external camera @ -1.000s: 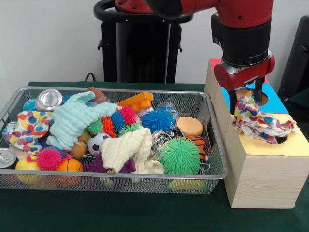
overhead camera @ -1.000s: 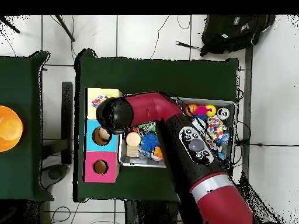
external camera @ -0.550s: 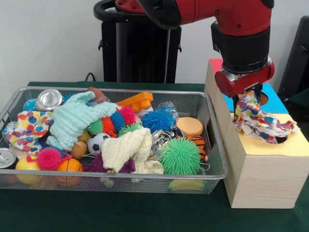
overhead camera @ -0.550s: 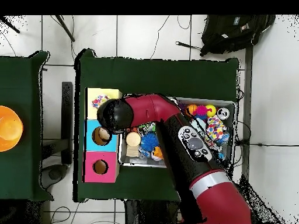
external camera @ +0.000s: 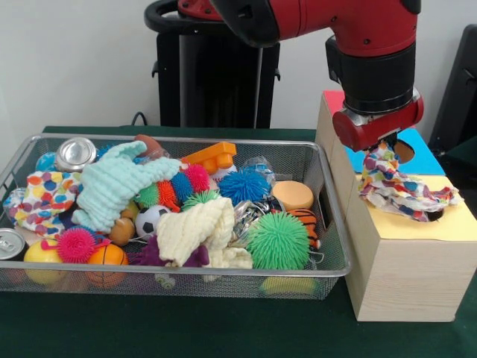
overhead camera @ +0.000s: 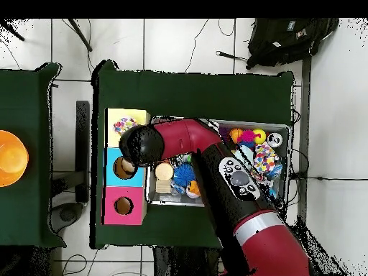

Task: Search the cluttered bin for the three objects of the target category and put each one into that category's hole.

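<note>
The red arm (external camera: 320,15) comes in across the top of the front view and bends straight down over the wooden box (external camera: 406,272), its black wrist section vertical and the red collar just above the box top. The end effector (external camera: 380,149) is almost wholly hidden under that collar; it sits right at the upper end of a spotted cloth (external camera: 399,186), and it is clamped on the fabric.

The cloth lies crumpled on the yellow section of the box top, draped partly over the yellow hole (external camera: 434,215), whose dark edge shows at the cloth's near side. Behind it is the blue section with its hole (external camera: 403,151), and beyond that a pink one. From overhead the arm's dark head (overhead camera: 144,144) covers the border of the yellow and blue sections, with a bit of the cloth (overhead camera: 122,125) showing on the yellow.

The wire bin (external camera: 328,216) stands on the green tabletop (external camera: 223,328) just beside the box. It is packed: a mint cloth (external camera: 112,186), a cream cloth (external camera: 195,227), another spotted cloth (external camera: 45,198) at the far left side, a green spiky ball (external camera: 278,240), a blue spiky ball (external camera: 244,185), a small football (external camera: 151,218), a can (external camera: 74,153) and an orange block (external camera: 211,156).
</note>
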`<move>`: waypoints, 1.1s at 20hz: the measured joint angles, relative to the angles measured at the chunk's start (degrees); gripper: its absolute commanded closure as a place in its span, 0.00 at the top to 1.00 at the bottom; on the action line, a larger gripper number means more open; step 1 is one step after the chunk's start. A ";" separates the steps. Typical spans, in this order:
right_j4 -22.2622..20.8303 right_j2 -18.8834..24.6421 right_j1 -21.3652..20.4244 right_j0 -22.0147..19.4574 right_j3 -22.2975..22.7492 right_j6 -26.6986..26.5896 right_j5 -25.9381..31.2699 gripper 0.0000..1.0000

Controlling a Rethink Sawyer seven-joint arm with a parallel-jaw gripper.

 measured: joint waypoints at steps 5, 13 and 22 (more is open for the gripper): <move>0.04 -0.46 -0.80 0.77 1.13 0.00 -0.11 0.00; 1.01 -2.40 -2.43 3.77 1.82 0.01 -0.11 0.00; 2.33 -6.17 -2.98 9.32 1.81 0.02 -0.11 0.00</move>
